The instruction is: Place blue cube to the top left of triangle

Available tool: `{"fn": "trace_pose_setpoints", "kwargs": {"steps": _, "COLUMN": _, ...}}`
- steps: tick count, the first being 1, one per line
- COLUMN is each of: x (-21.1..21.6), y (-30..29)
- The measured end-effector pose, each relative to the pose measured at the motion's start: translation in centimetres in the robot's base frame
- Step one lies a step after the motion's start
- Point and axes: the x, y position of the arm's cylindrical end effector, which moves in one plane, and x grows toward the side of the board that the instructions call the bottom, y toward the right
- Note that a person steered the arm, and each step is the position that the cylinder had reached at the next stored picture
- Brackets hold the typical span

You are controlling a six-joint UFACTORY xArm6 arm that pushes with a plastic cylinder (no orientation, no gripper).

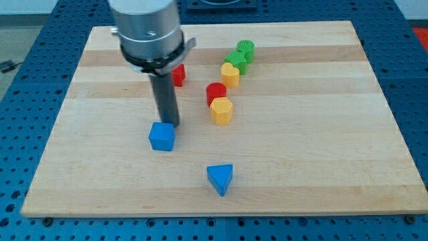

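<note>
A blue cube (161, 136) lies on the wooden board (301, 154), left of centre. A blue triangle (220, 179) lies below and to the right of it, near the view's bottom. My tip (168, 124) stands just above the cube's top right edge, touching or nearly touching it. The rod runs up from there to the arm's silver body at the view's top.
A red block (178, 74) sits partly behind the rod. To the right stand a red cylinder (215, 92), a yellow block (221, 110), a yellow heart-like block (230, 74), a green block (236, 59) and a green cylinder (245, 49).
</note>
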Motion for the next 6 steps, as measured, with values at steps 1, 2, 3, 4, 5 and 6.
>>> {"fn": "trace_pose_setpoints", "kwargs": {"steps": 1, "x": -0.3, "y": -4.5}}
{"fn": "trace_pose_setpoints", "kwargs": {"steps": 2, "x": 1.5, "y": -5.8}}
{"fn": "trace_pose_setpoints", "kwargs": {"steps": 3, "x": 2.2, "y": -2.9}}
{"fn": "trace_pose_setpoints", "kwargs": {"steps": 4, "x": 3.0, "y": 2.8}}
{"fn": "trace_pose_setpoints", "kwargs": {"steps": 5, "x": 4.1, "y": 7.9}}
{"fn": "trace_pose_setpoints", "kwargs": {"steps": 6, "x": 4.6, "y": 9.8}}
